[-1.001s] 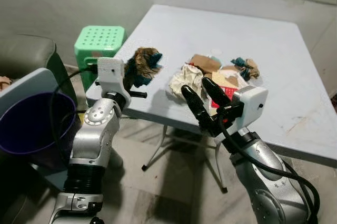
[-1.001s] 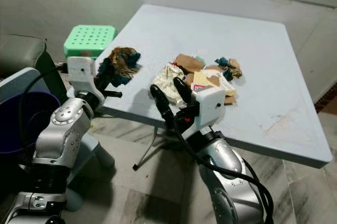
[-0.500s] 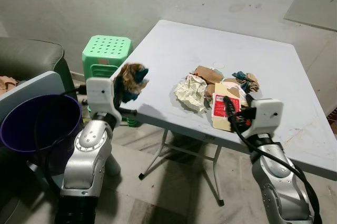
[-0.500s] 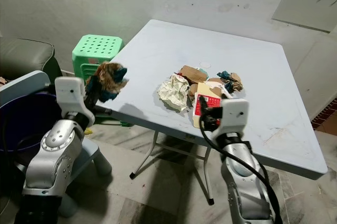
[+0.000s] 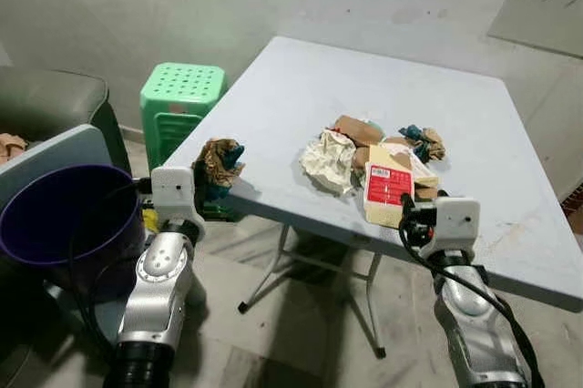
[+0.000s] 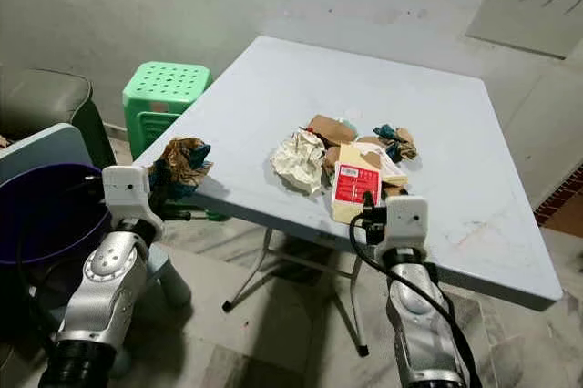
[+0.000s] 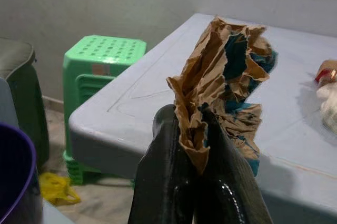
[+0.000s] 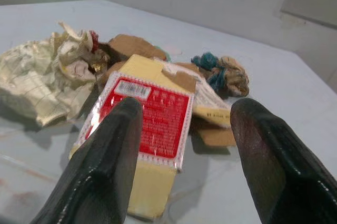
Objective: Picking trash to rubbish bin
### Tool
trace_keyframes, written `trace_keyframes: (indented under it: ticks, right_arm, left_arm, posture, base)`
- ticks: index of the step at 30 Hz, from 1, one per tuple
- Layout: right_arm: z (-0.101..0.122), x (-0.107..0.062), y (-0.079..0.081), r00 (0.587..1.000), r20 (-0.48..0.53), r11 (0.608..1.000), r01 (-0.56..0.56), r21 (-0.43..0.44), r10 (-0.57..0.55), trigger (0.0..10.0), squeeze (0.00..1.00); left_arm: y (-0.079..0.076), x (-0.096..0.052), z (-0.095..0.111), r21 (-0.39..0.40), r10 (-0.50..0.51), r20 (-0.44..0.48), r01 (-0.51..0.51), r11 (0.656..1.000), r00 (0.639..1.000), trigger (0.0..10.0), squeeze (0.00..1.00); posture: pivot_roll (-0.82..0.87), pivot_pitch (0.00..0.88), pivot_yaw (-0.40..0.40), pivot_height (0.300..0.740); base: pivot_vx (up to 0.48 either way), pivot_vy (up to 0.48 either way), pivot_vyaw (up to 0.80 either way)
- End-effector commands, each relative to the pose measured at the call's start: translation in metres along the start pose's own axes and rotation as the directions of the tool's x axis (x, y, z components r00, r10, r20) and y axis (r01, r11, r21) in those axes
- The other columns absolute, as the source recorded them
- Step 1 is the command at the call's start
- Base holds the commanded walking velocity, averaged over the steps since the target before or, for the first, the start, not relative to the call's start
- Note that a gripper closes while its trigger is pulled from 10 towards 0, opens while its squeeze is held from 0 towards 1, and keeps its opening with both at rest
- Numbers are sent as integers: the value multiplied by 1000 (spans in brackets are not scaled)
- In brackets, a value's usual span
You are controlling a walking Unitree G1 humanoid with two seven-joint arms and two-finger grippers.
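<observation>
A light blue-grey folding table fills the middle of the scene, and everything else is placed around it.

The left gripper is raised just off the table's near left corner, its two black fingers pinched shut on a crumpled brown paper wad with teal patches. The wad is held in the air at that corner, between the table and the purple rubbish bin, which stands on a light blue-grey chair well to the left of the table with its mouth open upward. A grey panel lies along the bin's far rim.

On the table, near its front edge, lies a cluster of trash — a crumpled white paper ball at the left, a flat yellow carton with a red label beside it, a torn brown cardboard piece behind them, and a small brown-and-teal paper wad at the far right of the pile.

The right gripper is at the table's front edge, fingers spread open and holding nothing, pointing at the yellow carton, with the red label showing between them.

A green plastic stool stands on the floor beside the table's left edge, against the wall. A small yellow scrap lies on the floor at the stool's foot. A dark sofa arm sits further left of the stool.
</observation>
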State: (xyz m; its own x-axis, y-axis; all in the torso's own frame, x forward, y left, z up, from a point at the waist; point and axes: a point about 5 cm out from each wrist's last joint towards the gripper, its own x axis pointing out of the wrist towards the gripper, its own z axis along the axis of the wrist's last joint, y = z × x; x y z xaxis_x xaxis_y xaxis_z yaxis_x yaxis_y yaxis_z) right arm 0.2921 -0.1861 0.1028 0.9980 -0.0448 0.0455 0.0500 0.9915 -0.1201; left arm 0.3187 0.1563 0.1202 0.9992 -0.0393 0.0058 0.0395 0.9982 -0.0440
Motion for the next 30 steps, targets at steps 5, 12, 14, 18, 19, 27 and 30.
trace_keyframes:
  ticks: [5,12,14,18,19,27,30]
  right_arm:
    - [2,12,-7,998,26,999,54,-7,-54,10000,0]
    - [3,15,-2,996,57,998,64,5,-64,10000,0]
    - [3,16,-1,995,62,997,72,5,-73,10000,0]
    - [4,14,3,994,76,997,78,18,-79,10000,0]
    - [3,12,6,994,77,997,72,15,-73,10000,0]
    - [0,5,12,994,78,997,76,17,-77,10000,0]
    - [-2,3,11,994,73,997,81,12,-82,10000,0]
  left_arm:
    - [-4,12,18,-32,-46,73,49,998,996,10000,0]
    - [2,17,23,-34,-62,79,65,997,995,10000,0]
    - [4,18,22,-38,-67,72,70,997,995,10000,0]
    - [6,19,21,-27,-75,60,76,997,995,10000,0]
    - [6,19,20,-28,-84,56,86,996,995,10000,0]
    - [1,17,12,-32,-118,21,118,992,993,10000,0]
    - [-2,18,13,-28,-137,24,138,990,990,10000,0]
  posture:
    - [10,0,-86,740]
    - [-28,0,-25,740]
    - [-42,0,-10,740]
    - [-66,0,13,740]
    - [-74,0,19,740]
    - [-108,0,66,740]
    - [-99,0,61,740]
  base:
    - [0,0,0]
    - [0,0,0]
    - [0,0,0]
    - [0,0,0]
    - [0,0,0]
    - [0,0,0]
    - [0,0,0]
